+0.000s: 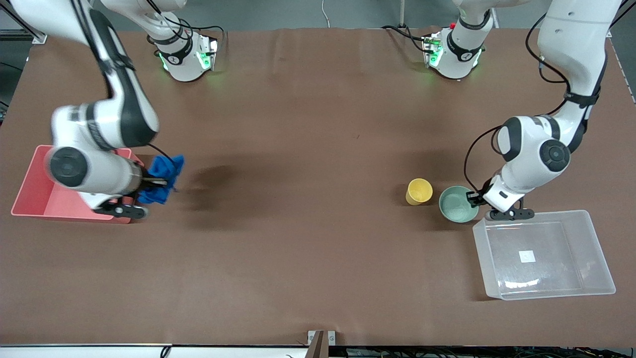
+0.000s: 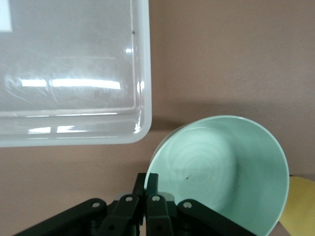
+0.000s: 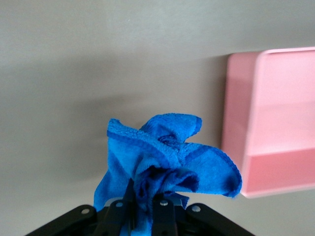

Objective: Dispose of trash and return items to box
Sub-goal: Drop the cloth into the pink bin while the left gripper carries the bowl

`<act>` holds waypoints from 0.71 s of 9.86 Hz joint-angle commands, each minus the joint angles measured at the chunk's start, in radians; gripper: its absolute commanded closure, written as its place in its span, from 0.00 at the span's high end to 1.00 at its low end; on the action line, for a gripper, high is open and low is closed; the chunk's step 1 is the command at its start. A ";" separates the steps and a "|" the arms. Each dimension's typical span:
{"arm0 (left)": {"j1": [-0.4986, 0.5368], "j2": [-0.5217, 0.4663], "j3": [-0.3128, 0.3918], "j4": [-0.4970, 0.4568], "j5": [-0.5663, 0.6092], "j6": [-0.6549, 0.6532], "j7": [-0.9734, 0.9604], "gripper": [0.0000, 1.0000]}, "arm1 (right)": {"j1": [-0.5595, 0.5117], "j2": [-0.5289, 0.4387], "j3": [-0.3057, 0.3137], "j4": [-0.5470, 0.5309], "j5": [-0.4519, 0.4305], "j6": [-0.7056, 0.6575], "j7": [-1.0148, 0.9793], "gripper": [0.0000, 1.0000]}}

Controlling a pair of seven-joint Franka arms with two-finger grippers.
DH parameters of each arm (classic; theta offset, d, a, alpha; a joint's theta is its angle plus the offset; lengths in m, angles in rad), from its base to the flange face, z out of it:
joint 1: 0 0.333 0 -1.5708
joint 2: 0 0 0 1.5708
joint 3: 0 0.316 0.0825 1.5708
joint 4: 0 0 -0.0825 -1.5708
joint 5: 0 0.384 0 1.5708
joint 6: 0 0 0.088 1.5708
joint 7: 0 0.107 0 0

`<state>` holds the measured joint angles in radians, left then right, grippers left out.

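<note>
My right gripper is shut on the bright blue rag and holds it over the table, just beside the pink bin's end wall. In the right wrist view the rag bunches between the fingers of the right gripper, with the pink bin close by. My left gripper is shut on the rim of the mint-green bowl, beside a corner of the clear box. The left wrist view shows the left gripper, the bowl and the box's rim. The yellow cup stands upright beside the bowl.
The clear box has a white sticker on its bottom and nothing else in it. The pink bin lies at the right arm's end of the table. The yellow cup's edge shows past the bowl in the left wrist view.
</note>
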<state>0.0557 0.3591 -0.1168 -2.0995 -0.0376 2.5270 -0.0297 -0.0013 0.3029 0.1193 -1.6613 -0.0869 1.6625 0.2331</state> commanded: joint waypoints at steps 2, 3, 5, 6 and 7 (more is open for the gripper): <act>0.013 -0.011 -0.003 0.204 -0.001 -0.219 0.071 0.00 | -0.109 -0.005 -0.114 0.159 0.024 -0.190 -0.359 0.01; 0.038 0.021 -0.001 0.293 -0.001 -0.258 0.108 0.00 | -0.108 -0.004 -0.198 0.158 0.010 -0.173 -0.486 0.01; 0.084 0.143 -0.001 0.509 0.001 -0.325 0.192 0.00 | -0.117 -0.001 -0.260 0.091 -0.042 -0.031 -0.595 0.01; 0.090 0.208 0.006 0.611 0.002 -0.355 0.236 0.00 | -0.120 0.002 -0.282 0.019 -0.042 0.084 -0.618 0.01; 0.099 0.257 0.011 0.674 0.002 -0.364 0.285 0.00 | -0.131 0.002 -0.286 -0.076 -0.042 0.226 -0.630 0.02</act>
<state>0.1525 0.4816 -0.1085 -1.5663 -0.0376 2.2001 0.2039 -0.1294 0.3183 -0.1645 -1.6182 -0.1062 1.7598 -0.3782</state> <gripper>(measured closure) 0.974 0.868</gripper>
